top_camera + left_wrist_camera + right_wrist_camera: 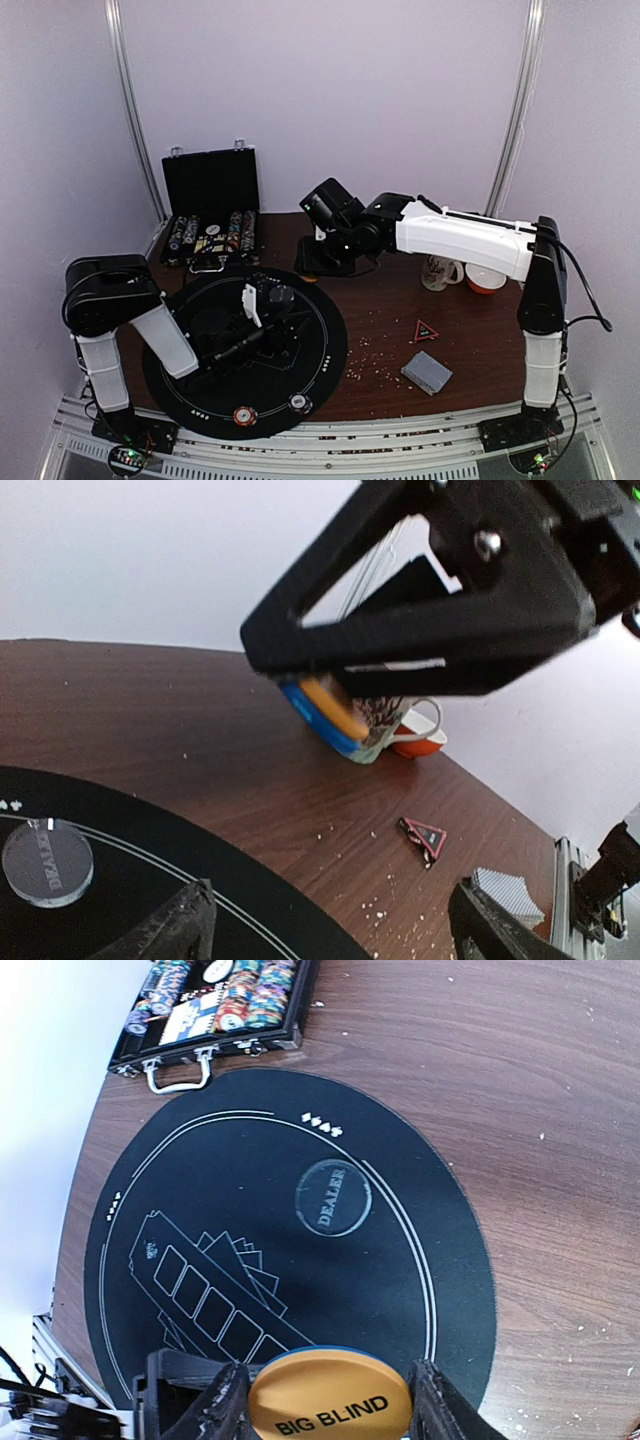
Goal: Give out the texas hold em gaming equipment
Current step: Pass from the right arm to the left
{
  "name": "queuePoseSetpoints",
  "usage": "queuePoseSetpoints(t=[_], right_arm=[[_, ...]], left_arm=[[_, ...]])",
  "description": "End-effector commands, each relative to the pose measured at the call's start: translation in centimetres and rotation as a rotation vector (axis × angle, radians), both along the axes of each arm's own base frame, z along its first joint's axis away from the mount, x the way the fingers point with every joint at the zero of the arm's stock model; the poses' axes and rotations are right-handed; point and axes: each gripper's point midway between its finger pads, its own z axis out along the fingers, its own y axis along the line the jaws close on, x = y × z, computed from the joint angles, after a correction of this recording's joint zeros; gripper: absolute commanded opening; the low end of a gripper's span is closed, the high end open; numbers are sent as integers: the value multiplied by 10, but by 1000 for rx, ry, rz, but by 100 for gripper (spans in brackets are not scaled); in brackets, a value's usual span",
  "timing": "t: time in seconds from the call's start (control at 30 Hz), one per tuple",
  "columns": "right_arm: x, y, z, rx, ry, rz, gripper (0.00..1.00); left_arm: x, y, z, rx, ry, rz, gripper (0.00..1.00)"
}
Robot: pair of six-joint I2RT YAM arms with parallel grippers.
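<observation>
Brown wood table w/ a round black mat at its near-left. An open black case stands at the back left, chip rows along its lower half, just beyond the mat's far edge.

R arm reaches across from the right side toward centre-back. R gripper is clamped on an orange "BIG BLIND" disc, one finger each side. The disc is tilted, over bare table just past the mat's far edge and right of the case. A blue disc sits flush against the orange one, prob. in the same grip, though the left wrist view is blurred there.

L arm lies over the mat. L gripper hangs low near the mat's edge, fingers spread wide, nothing btwn them.

A white patterned mug and an orange cup stand side by side at the right-back. The grey-backed card deck lies on the table near-right, apart from the mat.

On the mat:
- clear DEALER disc, inside the white ring
- red-white disc and black-white disc, near the front edge, close but not touching

A small red triangle piece lies btwn mug and deck. Pale crumbs are scattered right of the mat.
</observation>
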Motion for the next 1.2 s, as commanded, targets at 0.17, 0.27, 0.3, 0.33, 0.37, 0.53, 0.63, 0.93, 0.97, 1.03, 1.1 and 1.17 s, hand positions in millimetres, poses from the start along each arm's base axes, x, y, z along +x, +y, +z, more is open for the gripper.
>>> queuePoseSetpoints(t=[0.17,0.27,0.3,0.33,0.37,0.53,0.63,0.93,0.97,1.03,1.1,1.17], right_arm=[[-3,-2,14,-21,-60,-40,25],[-7,-2,17,-7,-55,-29,24],[-9,-2,16,-7,-50,-25,24],[-10,-2,15,-10,-48,-22,24],[-13,0,14,-13,-48,-15,24],[-18,9,20,-6,-62,10,23],[-22,11,19,-16,-60,22,22],[-39,25,8,-19,-26,103,21],[-41,26,9,-20,-29,105,21],[-40,25,12,-19,-38,100,21],[-40,24,12,-17,-42,101,21],[-41,24,13,-14,-42,112,21]], left_arm=[[20,21,103,-425,-141,151,83],[24,25,108,-431,-158,181,76],[25,26,111,-432,-169,188,75],[26,28,114,-438,-173,193,74],[28,30,116,-447,-172,201,73],[31,28,115,-463,-152,172,64],[29,25,118,-458,-170,158,65],[25,19,124,-448,-206,113,56],[24,18,124,-446,-207,108,48],[23,18,124,-445,-207,102,33],[23,20,124,-444,-205,104,18],[21,23,126,-440,-214,106,2]])
